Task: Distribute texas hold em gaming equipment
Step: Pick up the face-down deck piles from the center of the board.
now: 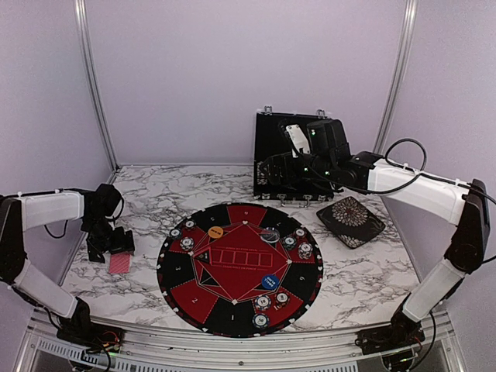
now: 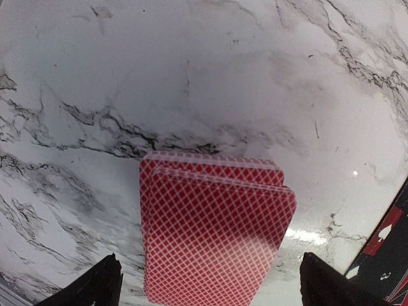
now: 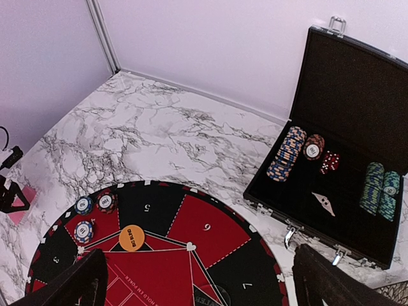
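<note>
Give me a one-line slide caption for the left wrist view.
Open left gripper poised over a stack of red-backed playing cards on the marble table, mat edge at lower right.

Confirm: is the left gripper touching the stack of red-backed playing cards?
Apart. In the left wrist view, the left gripper stands open astride the red-backed playing cards, bare marble showing between each finger and the stack.

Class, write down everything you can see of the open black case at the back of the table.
The case is black and box-shaped, with a dimpled dark lining and silver latches along its front edge. It stands open on the marble table, lid raised toward the back wall, just behind the round mat. Inside, rows of striped chips stand on edge, beside red dice and a small pale piece.
</note>
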`<state>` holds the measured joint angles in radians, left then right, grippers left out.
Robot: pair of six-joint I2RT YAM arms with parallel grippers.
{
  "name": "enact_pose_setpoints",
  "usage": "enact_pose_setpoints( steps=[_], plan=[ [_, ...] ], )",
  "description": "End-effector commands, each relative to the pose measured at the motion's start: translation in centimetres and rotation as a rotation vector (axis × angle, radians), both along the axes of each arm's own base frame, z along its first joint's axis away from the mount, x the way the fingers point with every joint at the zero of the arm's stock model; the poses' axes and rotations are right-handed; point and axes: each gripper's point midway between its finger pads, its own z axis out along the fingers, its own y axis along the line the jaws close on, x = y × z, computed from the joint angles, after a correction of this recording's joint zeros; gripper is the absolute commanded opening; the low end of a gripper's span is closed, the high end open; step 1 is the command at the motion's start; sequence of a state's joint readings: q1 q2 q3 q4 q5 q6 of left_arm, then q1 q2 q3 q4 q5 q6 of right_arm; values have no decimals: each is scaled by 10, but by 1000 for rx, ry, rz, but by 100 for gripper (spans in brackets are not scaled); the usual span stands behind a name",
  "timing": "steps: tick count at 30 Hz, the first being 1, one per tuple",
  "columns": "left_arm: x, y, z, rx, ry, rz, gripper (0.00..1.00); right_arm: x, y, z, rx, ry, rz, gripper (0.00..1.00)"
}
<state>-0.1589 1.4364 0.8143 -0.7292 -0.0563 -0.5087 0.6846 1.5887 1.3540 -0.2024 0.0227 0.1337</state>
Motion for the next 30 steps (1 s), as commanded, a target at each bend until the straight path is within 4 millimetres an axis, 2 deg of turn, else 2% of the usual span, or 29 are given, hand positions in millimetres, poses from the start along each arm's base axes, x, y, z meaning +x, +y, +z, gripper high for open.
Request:
enact_pose_setpoints(
  steps=[1,23,30],
  plan=[
    [-2,-3,-8,-22,38,-21,99,-4,-3,24,26,-50,14,98],
    [-2,-2,-30,-3,119,-34,98,-7,-5,27,27,-58,16,98],
    [-10,-12,-30,-52,148,-55,75,-11,0,27,43,-47,51,98]
  ],
)
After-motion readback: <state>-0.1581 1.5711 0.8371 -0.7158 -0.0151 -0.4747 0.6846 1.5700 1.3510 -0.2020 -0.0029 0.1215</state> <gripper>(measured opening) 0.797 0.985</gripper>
